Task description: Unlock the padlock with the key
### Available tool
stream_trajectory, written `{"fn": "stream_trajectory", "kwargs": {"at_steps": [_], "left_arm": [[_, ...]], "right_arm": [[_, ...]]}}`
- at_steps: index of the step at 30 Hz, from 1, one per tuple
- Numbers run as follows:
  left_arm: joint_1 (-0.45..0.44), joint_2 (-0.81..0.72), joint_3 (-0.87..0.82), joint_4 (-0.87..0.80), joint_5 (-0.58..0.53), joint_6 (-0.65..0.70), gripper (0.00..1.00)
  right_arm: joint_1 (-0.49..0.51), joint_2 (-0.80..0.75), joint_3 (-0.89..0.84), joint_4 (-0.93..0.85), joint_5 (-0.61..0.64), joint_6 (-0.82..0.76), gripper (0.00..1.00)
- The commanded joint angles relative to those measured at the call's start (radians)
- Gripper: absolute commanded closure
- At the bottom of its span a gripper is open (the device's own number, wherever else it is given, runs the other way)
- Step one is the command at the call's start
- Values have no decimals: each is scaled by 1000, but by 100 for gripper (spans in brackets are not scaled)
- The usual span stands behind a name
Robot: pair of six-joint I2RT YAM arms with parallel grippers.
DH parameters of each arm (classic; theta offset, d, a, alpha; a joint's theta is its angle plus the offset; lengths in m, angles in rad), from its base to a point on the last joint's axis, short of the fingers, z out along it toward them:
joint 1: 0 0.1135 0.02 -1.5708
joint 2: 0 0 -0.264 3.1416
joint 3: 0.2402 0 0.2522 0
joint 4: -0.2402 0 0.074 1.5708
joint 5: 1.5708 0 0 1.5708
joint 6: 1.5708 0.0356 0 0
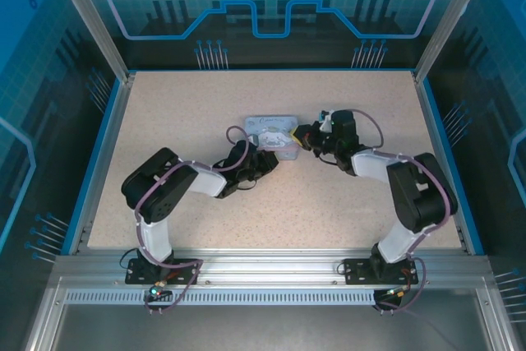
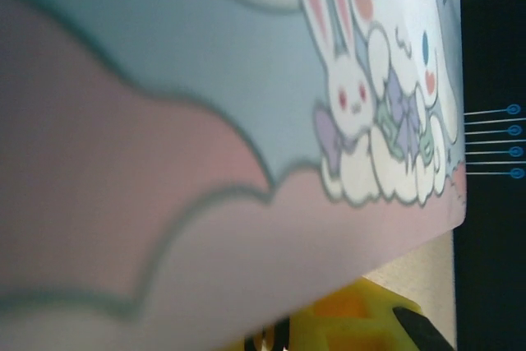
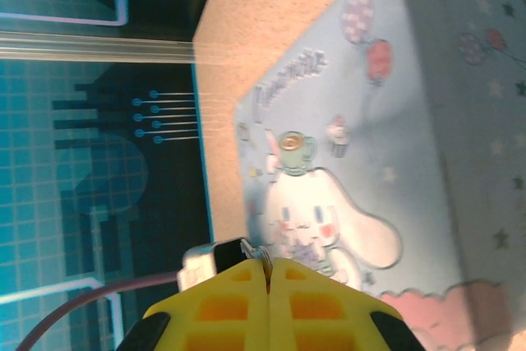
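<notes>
Right gripper (image 3: pixel 267 265) shut tight beside tin (image 3: pixel 353 121). Tiny silver bit (image 3: pixel 215 258) pokes out in front; key or not, cannot tell. Left gripper (image 1: pixel 265 159) close against tin, wide or narrow cannot tell. Padlock too small to tell.

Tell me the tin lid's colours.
Rectangular tin: pale blue with pink clouds; best in right wrist view.

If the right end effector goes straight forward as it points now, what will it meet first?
Probably the pale blue tin, which lies right ahead of the right end effector; how near is unclear.
</notes>
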Motion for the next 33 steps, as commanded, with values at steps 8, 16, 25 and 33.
{"fn": "stream_trajectory", "kwargs": {"at_steps": [8, 16, 25, 33], "left_arm": [[25, -80, -23, 109, 132, -210, 100], [20, -47, -39, 281, 121, -331, 100], [4, -90, -62, 299, 7, -369, 100], [-2, -57, -69, 427, -4, -462, 100]], "right_arm": [[8, -283, -216, -73, 19, 29, 100], [126, -431, -336, -100, 179, 138, 100], [184, -388, -386, 14, 305, 253, 100], [189, -269, -387, 192, 323, 274, 100]]}}
